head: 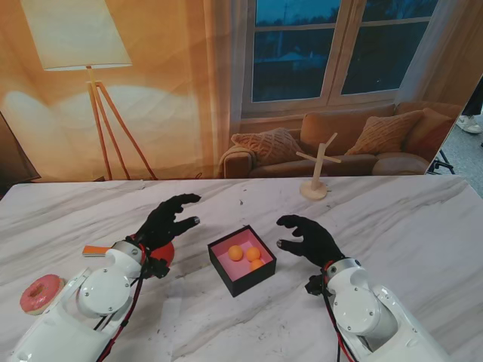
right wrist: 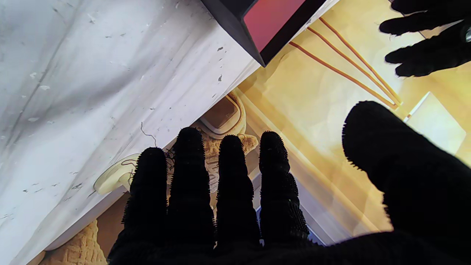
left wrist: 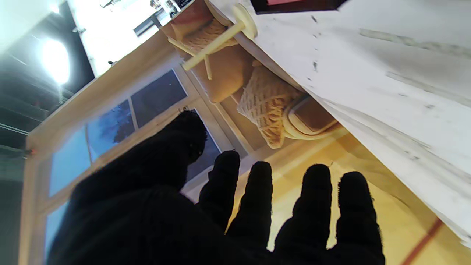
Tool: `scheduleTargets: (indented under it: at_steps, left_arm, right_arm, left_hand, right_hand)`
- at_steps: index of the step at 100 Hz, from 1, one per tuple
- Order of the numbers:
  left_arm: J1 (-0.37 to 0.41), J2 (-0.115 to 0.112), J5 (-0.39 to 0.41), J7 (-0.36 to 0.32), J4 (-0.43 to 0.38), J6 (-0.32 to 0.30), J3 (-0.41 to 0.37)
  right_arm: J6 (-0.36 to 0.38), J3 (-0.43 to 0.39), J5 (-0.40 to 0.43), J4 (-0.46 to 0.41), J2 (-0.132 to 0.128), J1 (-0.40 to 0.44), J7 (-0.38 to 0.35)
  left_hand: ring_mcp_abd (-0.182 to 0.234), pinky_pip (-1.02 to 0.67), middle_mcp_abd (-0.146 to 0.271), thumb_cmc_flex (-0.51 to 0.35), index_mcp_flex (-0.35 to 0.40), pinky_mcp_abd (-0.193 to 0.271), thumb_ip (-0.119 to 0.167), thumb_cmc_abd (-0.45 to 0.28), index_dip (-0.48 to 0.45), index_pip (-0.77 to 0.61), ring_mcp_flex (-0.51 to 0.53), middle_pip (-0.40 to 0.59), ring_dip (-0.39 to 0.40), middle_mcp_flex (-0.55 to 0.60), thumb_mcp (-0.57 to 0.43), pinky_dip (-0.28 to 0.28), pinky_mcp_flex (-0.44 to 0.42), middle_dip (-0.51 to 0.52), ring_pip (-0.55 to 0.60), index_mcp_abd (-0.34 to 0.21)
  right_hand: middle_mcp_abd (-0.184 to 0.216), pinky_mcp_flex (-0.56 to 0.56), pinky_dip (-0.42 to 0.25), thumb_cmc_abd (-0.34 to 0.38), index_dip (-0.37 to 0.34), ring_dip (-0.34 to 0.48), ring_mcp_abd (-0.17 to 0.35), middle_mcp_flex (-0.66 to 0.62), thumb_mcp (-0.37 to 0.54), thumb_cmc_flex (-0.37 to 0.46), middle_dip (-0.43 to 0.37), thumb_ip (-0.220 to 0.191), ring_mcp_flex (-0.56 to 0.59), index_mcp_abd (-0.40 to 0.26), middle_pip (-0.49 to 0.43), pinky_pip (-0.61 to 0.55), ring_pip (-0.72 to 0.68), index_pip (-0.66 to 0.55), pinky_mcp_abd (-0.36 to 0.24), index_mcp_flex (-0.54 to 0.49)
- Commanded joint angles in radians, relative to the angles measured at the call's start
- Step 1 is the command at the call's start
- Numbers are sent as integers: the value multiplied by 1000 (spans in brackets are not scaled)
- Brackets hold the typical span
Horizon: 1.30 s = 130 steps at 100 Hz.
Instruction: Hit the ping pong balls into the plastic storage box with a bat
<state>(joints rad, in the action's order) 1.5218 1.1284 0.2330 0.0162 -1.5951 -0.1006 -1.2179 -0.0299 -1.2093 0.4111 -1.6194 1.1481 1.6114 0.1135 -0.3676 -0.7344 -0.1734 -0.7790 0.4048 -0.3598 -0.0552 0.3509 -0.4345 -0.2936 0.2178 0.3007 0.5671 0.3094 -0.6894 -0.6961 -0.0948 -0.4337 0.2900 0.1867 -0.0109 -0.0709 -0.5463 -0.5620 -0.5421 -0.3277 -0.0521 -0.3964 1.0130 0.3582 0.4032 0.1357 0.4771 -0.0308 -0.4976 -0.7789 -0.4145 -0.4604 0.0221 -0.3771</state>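
Stand view, left hand [head: 167, 221]: black-gloved, released, fingers spread and holding nothing, raised over the table [head: 423, 234] left of the box [head: 241, 259].
Left wrist view: the left hand's fingers [left wrist: 316, 206] stand apart with nothing between them; a corner of the box shows at the table's edge of the picture, and the wooden stand [left wrist: 220, 40] lies beyond.
Right hand [head: 311, 237]: also gloved and released, fingers apart, empty, just right of the box.
Right wrist view: the right hand's fingers [right wrist: 232, 184] are side by side, thumb wide; the box corner [right wrist: 265, 22] with its pink floor is ahead, and the other hand [right wrist: 423, 40] shows past it.
Bat [head: 158, 253]: red face mostly hidden under the left hand and wrist, on the table; its orange handle [head: 94, 250] pokes out to the left. Neither hand grips it.
Balls [head: 247, 255]: three orange ones, all inside the box, clustered toward its right half.
Box: black walls, pink floor, mid-table between the hands, turned at an angle.
Donut [head: 39, 293]: pink, near left edge.
Wooden stand [head: 317, 170]: upright at the far edge, right of centre.
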Motion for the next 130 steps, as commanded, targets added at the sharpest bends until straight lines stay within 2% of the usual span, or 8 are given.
scheduleTargets:
  at_steps: [1, 9, 12, 21, 29, 50, 77, 130]
  left_arm:
    - [-17, 19, 3, -14, 19, -21, 22]
    - [-41, 19, -1, -18, 52, -64, 50]
    - [-48, 18, -7, -23, 64, -79, 58]
    - [-66, 12, -46, -69, 93, -119, 73]
    - [-76, 7, -67, -100, 112, -144, 81]
    - [-76, -16, -59, -177, 116, -176, 65]
    - [-78, -13, -18, -144, 139, -196, 64]
    - [-79, -7, 16, -101, 143, -211, 69]
  right_arm:
    - [17, -3, -2, 2, 4, 8, 0]
    - [49, -9, 4, 8, 5, 14, 16]
    - [60, -11, 7, 9, 5, 16, 23]
    - [89, -18, 20, 13, 8, 23, 50]
    - [114, -23, 39, 17, 9, 27, 71]
    - [149, -25, 51, 24, 11, 28, 93]
    - [165, -23, 47, 34, 8, 29, 78]
    - [188, -52, 51, 8, 5, 56, 74]
  left_hand:
    - [51, 78, 42, 22, -46, 37, 4, 32, 13, -10, -32, 9, -23, -36, -38, 4, -12, 23, -32, -45]
    - [83, 188, 57, 23, -55, 47, 4, 36, 17, -12, -44, 2, -50, -37, -59, 11, -23, 33, -68, -56]
    - [90, 251, 60, 21, -57, 52, 4, 37, 22, -14, -46, 3, -64, -37, -62, -38, -19, 38, -74, -59]
    - [117, 362, 68, 12, -61, 72, 4, 35, 28, -6, -55, -9, -91, -35, -61, -33, -33, 47, -111, -68]
    - [130, 463, 69, 6, -60, 72, 3, 36, 34, 1, -57, -12, -112, -35, -58, -78, -5, 51, -132, -73]
    - [132, 470, 73, 5, -88, 60, 13, 22, 43, 23, -53, -25, -118, -48, -70, -111, 25, 58, -138, -90]
    - [125, 479, 78, 42, -132, 49, 8, 68, 53, 56, -51, -45, -115, -89, -59, -153, 43, 66, -135, -87]
    - [100, 465, 54, 56, -126, 28, 2, 35, 56, 71, -27, -41, -100, -71, -4, -201, 76, 60, -110, -70]
  right_hand:
    - [26, 8, 14, 33, 4, 17, 43, 39, -22, -37, -9, -50, -37, -28, 9, 18, 25, 11, -53, 48]
    - [31, 7, 16, 43, 4, 22, 53, 46, -25, -42, -12, -52, -41, -31, 10, 25, 34, 9, -59, 58]
    - [34, 7, 17, 45, 4, 24, 57, 46, -25, -43, -13, -52, -40, -33, 11, 28, 37, 8, -60, 61]
    - [49, 2, 16, 46, 4, 32, 65, 26, -7, -38, -19, -59, -29, -31, 8, 33, 45, -1, -60, 64]
    - [55, -2, 15, 44, 4, 36, 74, 18, 6, -40, -19, -60, -24, -36, 1, 34, 47, -4, -59, 70]
    - [102, -8, 17, 47, 10, 46, 72, 28, -8, -44, -44, -55, -29, -65, 24, 49, 62, -2, -31, 90]
    - [125, -16, -1, 41, 25, 48, 57, 64, -32, -45, -73, -54, -38, -125, 75, 67, 85, 25, 32, 112]
    - [112, -28, -27, 43, 21, 40, 65, 71, -41, -44, -72, -56, -36, -106, 81, 88, 93, 35, 22, 100]
